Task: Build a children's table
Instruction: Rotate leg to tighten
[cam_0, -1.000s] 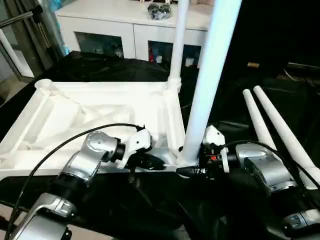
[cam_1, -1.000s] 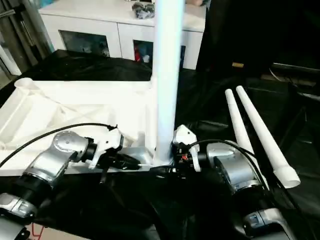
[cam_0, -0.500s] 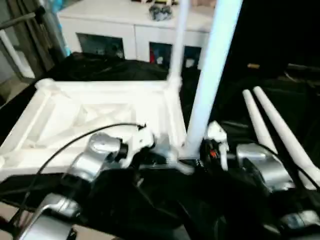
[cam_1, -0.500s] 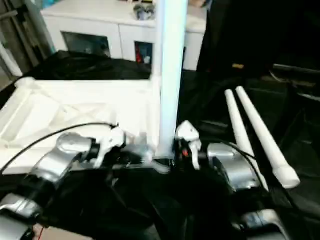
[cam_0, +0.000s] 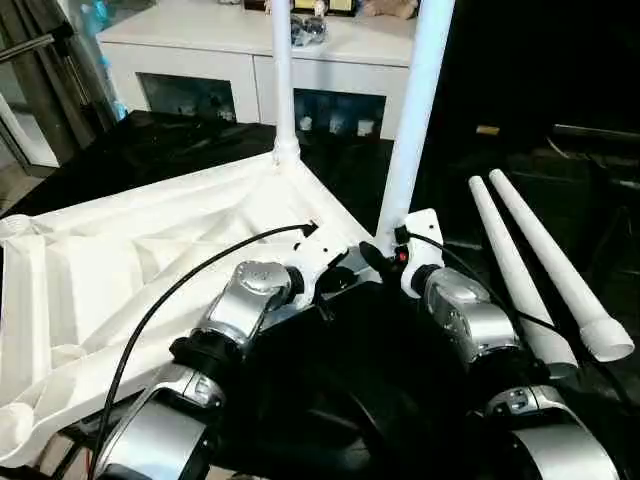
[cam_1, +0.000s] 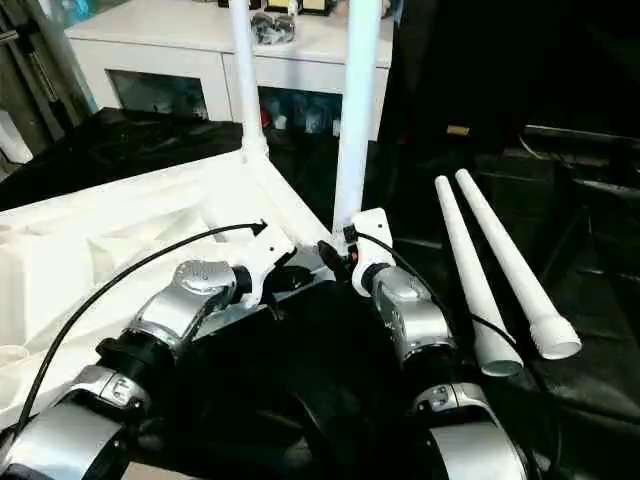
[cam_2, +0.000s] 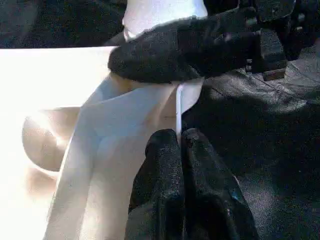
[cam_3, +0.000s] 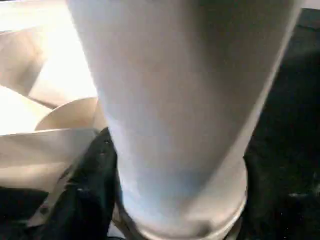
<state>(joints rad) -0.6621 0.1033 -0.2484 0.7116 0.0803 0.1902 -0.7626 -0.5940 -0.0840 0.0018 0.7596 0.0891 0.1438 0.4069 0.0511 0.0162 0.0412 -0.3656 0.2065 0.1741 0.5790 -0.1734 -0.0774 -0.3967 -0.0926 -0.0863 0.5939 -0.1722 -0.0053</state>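
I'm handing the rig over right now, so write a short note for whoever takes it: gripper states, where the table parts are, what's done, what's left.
Left gripper: fingers pressed shut on the thin rim of the tabletop at its near corner.
Right gripper: closed around the base of the near leg, right at its corner socket.
Parts: tabletop lies underside up on the black-covered surface. The near leg and the far leg stand upright in adjacent corner sockets. Two loose legs lie side by side to the robot's right.
Done: two legs in.
Left: fit the two loose legs into the remaining corners. I cannot tell whether the near leg is fully seated.
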